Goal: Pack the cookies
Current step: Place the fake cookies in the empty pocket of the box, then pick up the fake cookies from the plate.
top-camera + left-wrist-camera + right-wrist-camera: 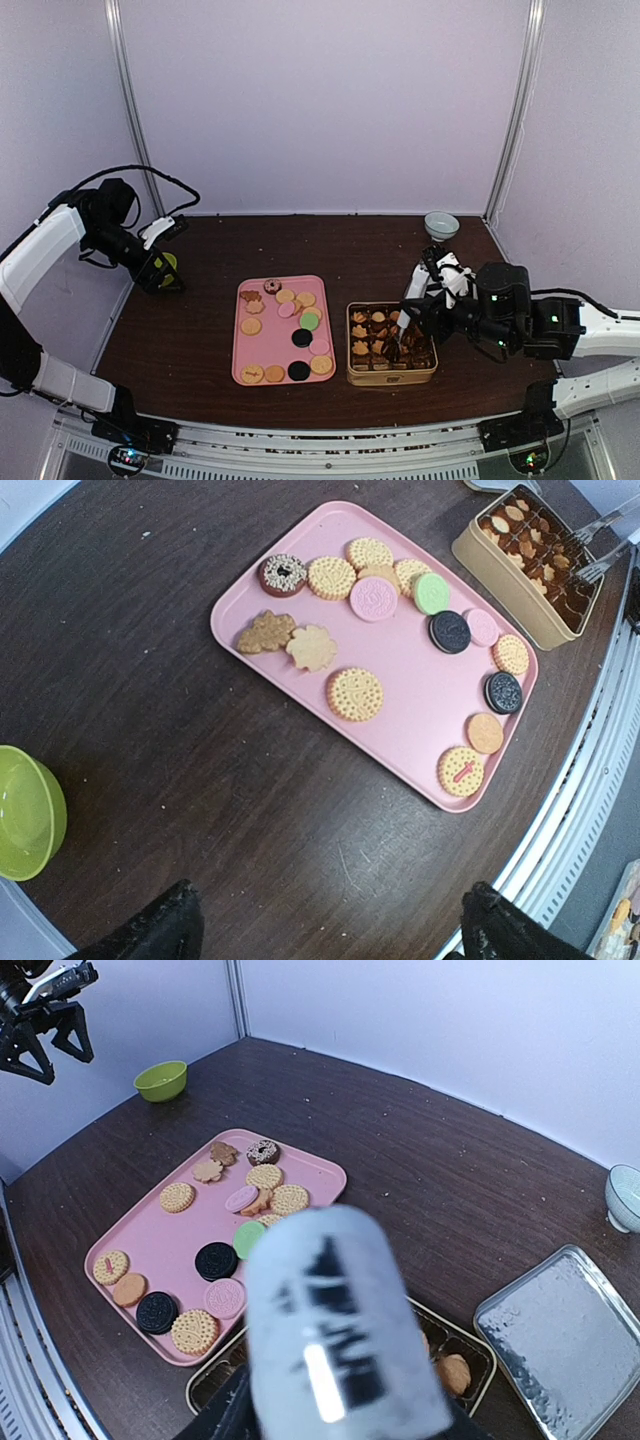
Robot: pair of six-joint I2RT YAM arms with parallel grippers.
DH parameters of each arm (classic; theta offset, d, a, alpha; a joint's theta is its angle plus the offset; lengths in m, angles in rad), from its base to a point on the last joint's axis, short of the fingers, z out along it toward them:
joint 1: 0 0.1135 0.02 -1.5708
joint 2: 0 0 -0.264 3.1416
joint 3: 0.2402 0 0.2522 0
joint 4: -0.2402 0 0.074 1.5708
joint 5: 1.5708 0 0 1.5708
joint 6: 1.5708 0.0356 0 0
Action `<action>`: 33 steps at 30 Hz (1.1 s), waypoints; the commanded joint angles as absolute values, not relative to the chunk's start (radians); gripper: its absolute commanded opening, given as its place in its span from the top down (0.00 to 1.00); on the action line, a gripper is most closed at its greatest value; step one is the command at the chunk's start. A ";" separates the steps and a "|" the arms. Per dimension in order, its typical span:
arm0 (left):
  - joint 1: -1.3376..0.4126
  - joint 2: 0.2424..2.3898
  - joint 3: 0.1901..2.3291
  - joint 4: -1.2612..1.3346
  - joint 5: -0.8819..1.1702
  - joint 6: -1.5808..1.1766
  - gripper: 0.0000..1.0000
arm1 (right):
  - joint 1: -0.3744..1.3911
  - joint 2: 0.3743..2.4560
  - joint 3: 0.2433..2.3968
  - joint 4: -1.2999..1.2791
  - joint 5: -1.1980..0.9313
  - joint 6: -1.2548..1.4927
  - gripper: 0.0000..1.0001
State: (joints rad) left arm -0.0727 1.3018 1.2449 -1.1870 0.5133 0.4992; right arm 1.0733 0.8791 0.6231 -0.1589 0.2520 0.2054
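1. The right pincer [432, 312] grips tongs [405, 335] above the tin [391, 376]; loose cookies [355, 693] lie on the pink tray [240, 350] just left of it.
2. The left pincer [158, 270] gapes wide beside the green bowl [25, 810], well apart; the right arm is nearer.

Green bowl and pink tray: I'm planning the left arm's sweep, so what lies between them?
Only bare dark table, with a few pale specks. The left wrist view shows the whole stretch from green bowl to pink tray.

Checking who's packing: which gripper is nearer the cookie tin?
Right. The right gripper, holding tongs, is over the tin; the left gripper hangs far off near the green bowl.
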 commanded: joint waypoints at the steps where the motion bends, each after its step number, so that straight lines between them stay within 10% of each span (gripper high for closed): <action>1: -0.066 1.307 1.276 -1.181 0.534 0.508 0.08 | 1.067 0.872 0.640 -0.129 0.268 0.192 0.54; 11: -0.065 1.300 1.278 -1.186 0.530 0.515 0.08 | 1.066 0.882 0.744 -0.135 0.254 0.142 0.70; 33: -0.057 1.252 1.250 -1.221 0.490 0.543 0.08 | 1.181 1.320 0.999 0.202 0.057 0.082 0.66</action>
